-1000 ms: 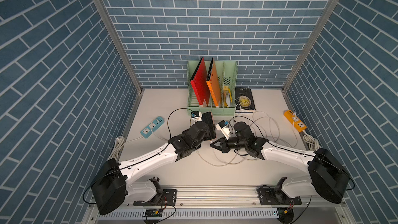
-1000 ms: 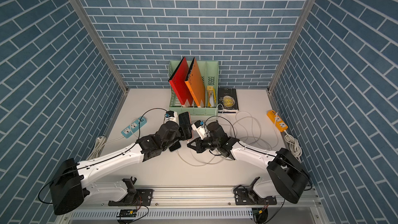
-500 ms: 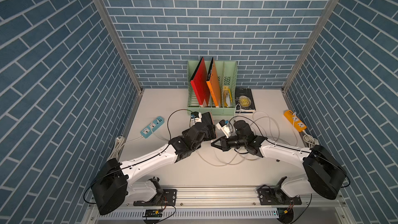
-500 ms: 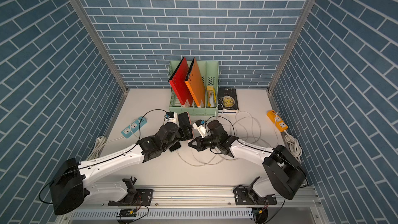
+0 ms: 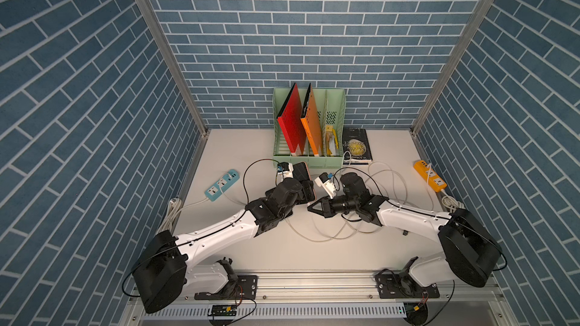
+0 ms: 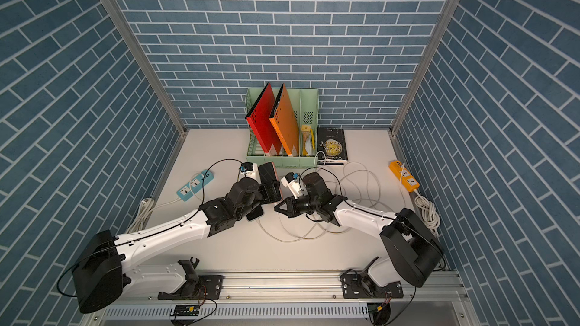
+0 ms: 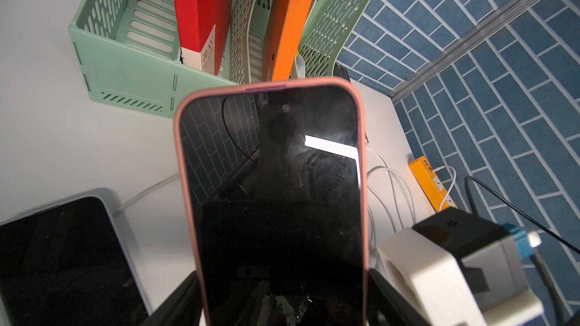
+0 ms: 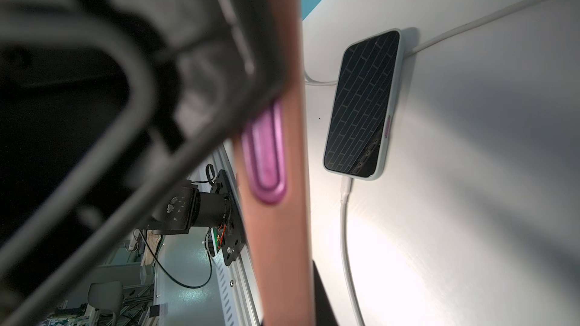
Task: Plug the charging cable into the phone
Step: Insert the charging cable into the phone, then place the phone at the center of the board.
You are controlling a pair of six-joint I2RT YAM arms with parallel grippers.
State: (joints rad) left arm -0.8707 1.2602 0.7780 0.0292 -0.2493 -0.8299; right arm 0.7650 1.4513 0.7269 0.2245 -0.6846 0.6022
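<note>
A phone (image 5: 302, 171) (image 6: 267, 173) in a pink case hangs above the middle of the table, dark screen up. My left gripper (image 5: 307, 191) (image 7: 284, 302) is shut on its two long sides. The right gripper (image 5: 311, 209) (image 6: 277, 209) is shut, its tip at the phone's lower end. In the right wrist view the pink edge (image 8: 276, 230) fills the middle beside a dark finger (image 8: 321, 305), and whether a plug is held is hidden. White charging cable (image 5: 317, 239) (image 6: 292, 239) loops on the table under the right arm.
A second phone (image 8: 361, 105) (image 7: 62, 261) lies flat below the left arm, a white cable (image 8: 345, 230) plugged into it. Behind stand a green file rack (image 5: 309, 161) and a black book (image 5: 356, 145). A blue power strip (image 5: 221, 185) lies left, an orange one (image 5: 430, 180) right.
The right arm has shifted slightly, keeping its gripper tip at the phone's lower end. The left arm and the phone have barely moved.
</note>
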